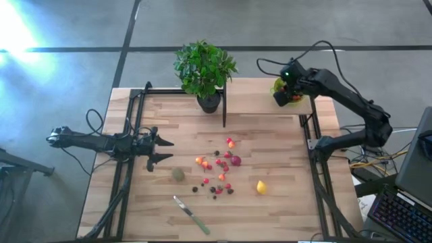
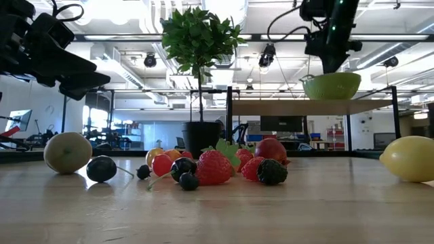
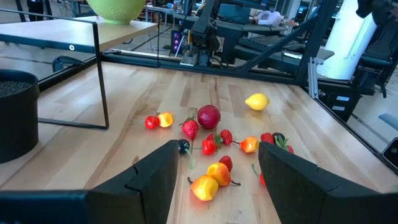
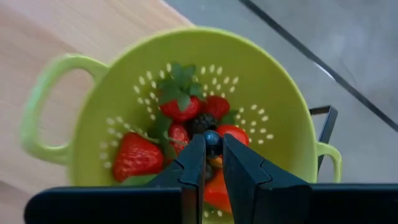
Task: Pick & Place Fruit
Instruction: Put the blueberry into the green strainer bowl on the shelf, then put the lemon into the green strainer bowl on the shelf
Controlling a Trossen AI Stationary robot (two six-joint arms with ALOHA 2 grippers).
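Observation:
Small toy fruits (image 1: 219,172) lie scattered on the middle of the wooden table, with a yellow lemon (image 1: 261,187) to their right and a dull-green ball (image 1: 177,174) to their left. A lime-green bowl (image 4: 124,93) with holes stands on a raised shelf (image 1: 256,101) at the far right and holds strawberries and a dark berry. My right gripper (image 4: 213,140) hangs over the bowl, shut on a small dark-blue berry (image 4: 212,137). My left gripper (image 1: 165,150) stands open above the table's left side, pointing at the fruits. My right gripper pinches the small dark-blue berry (image 4: 212,134) between its two fingertips. The fingers slant down from above. The berry is lifted clear, over the fruits in the middle of the bowl.
A potted plant (image 1: 204,67) stands at the far middle of the table, beside the shelf's dark upright (image 1: 224,104). A green-handled knife (image 1: 191,214) lies near the front edge. Bare wood shows on the table's right side, around the lemon.

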